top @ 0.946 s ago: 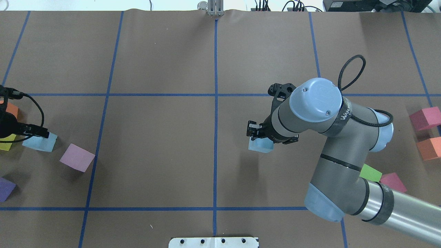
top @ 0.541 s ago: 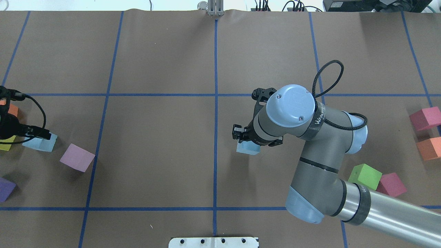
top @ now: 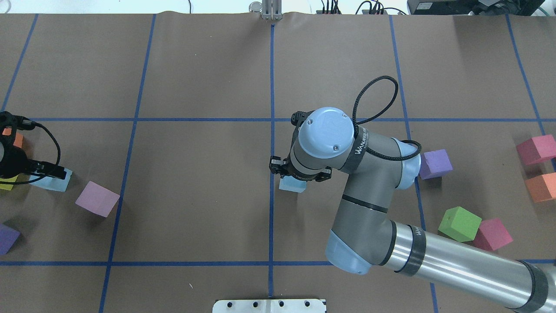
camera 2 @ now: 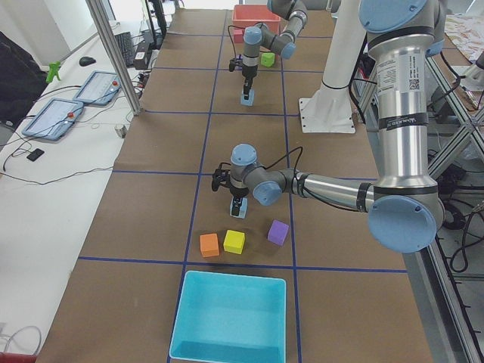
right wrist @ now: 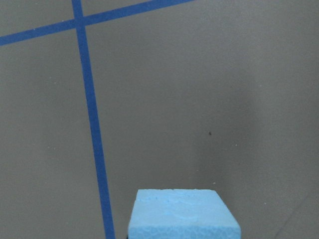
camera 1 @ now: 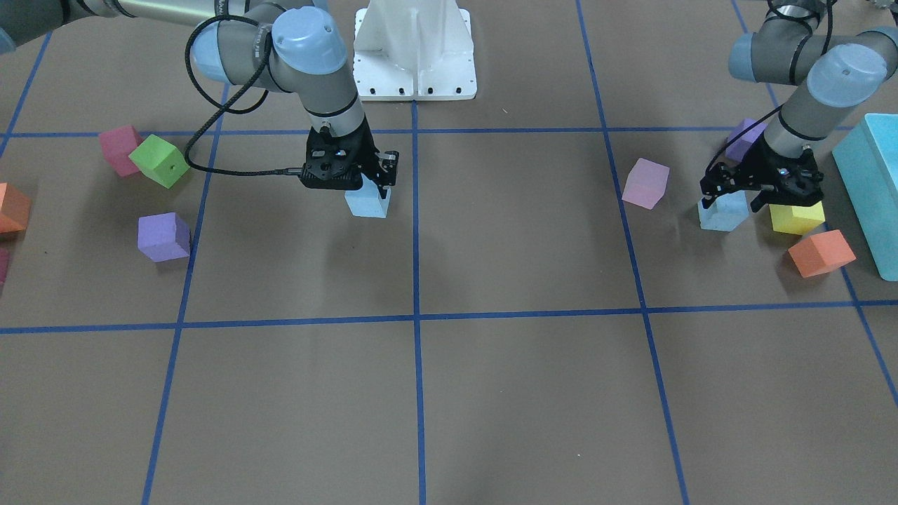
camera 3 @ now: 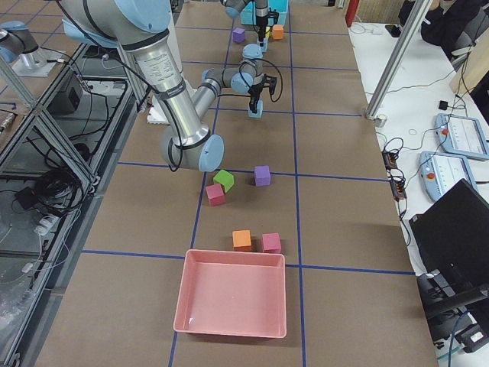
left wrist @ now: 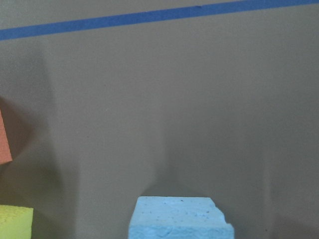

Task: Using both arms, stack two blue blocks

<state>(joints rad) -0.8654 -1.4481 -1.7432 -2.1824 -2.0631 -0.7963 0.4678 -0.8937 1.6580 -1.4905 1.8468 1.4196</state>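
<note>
One sky-blue block [top: 292,184] is held in my right gripper [top: 292,174], which is shut on it a little above the table, just right of the centre line. It also shows in the front view [camera 1: 367,203] and low in the right wrist view [right wrist: 183,214]. The other blue block [top: 52,182] rests on the table at the far left. My left gripper [top: 45,171] is lowered over it with open jaws on either side. This block shows in the front view [camera 1: 722,212] under the left gripper [camera 1: 733,200], and in the left wrist view [left wrist: 179,219].
A yellow cube [camera 1: 796,217], an orange cube [camera 1: 821,252], a pink-lilac cube [top: 97,198] and a large turquoise box [camera 1: 870,182] stand around the left block. Purple [top: 435,164], green [top: 459,223], magenta [top: 493,234] and more cubes lie on the right.
My right arm has carried its blue block leftwards, from mid right half to beside the centre line. My left gripper has sunk slightly onto its block, which has stayed put.
</note>
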